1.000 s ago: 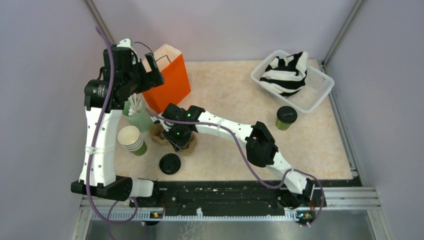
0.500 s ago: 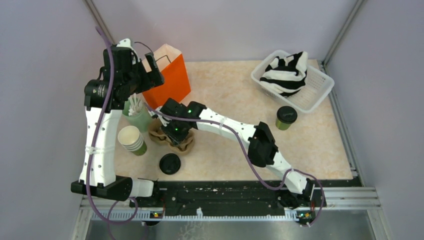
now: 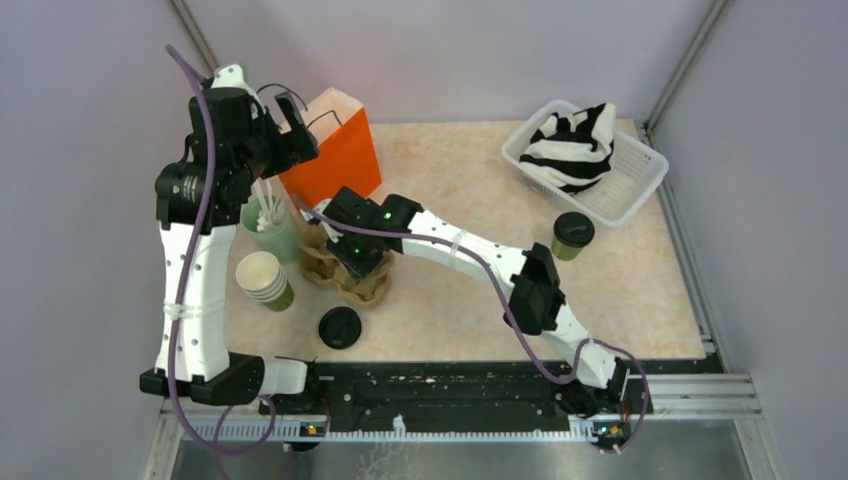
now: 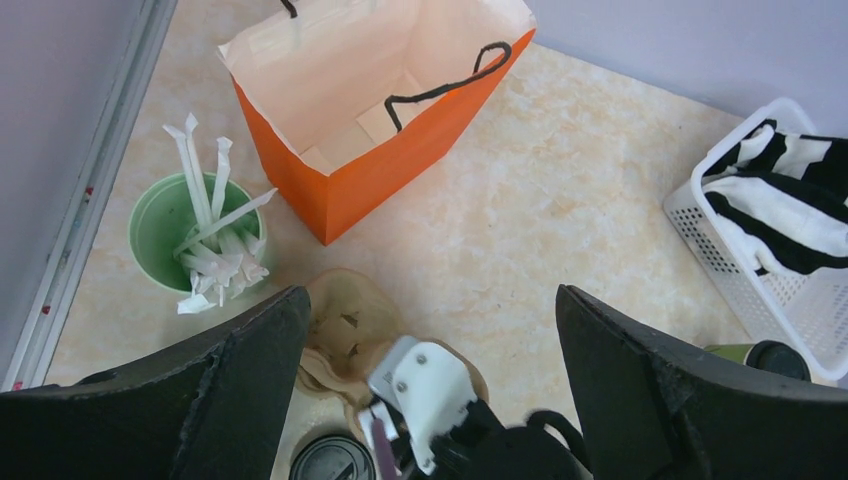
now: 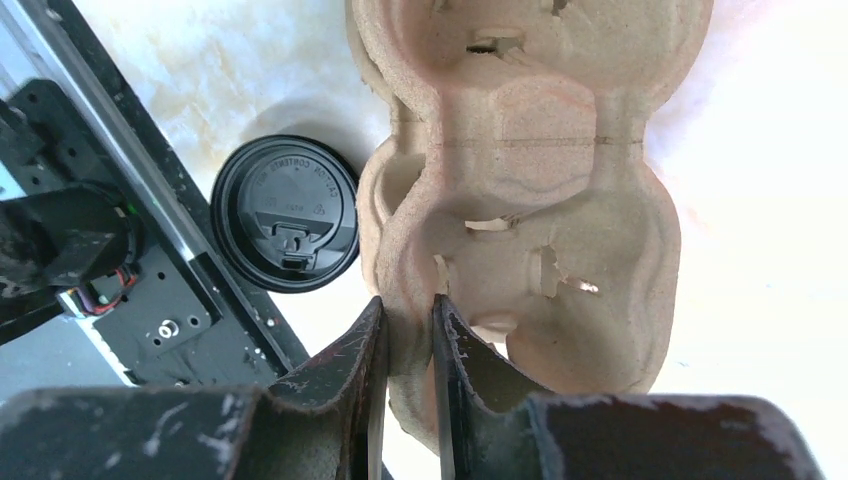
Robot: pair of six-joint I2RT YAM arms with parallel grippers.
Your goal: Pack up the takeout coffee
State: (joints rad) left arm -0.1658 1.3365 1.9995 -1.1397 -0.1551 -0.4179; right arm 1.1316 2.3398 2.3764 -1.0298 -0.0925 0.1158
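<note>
The takeout coffee (image 3: 572,236), a green cup with a black lid, stands at the right beside the basket, far from both grippers; its top shows in the left wrist view (image 4: 771,356). My right gripper (image 3: 352,262) is shut on the rim of a brown pulp cup carrier (image 3: 372,289), whose wall is pinched between the jaws (image 5: 408,305). The carrier (image 5: 530,150) is empty. My left gripper (image 3: 292,125) is open and empty, high beside the orange paper bag (image 3: 340,165). From the left wrist view (image 4: 430,295) the bag (image 4: 380,170) stands open.
A loose black lid (image 3: 340,327) lies near the front edge, in front of the carrier (image 5: 285,213). A stack of lidless green cups (image 3: 264,279) and a green cup of straws (image 3: 270,225) stand at the left. A white basket (image 3: 640,185) with striped cloth sits at the back right.
My right gripper has carried the cup carrier a little away from the front edge, toward the orange bag. My left arm has shifted up and to the left.
</note>
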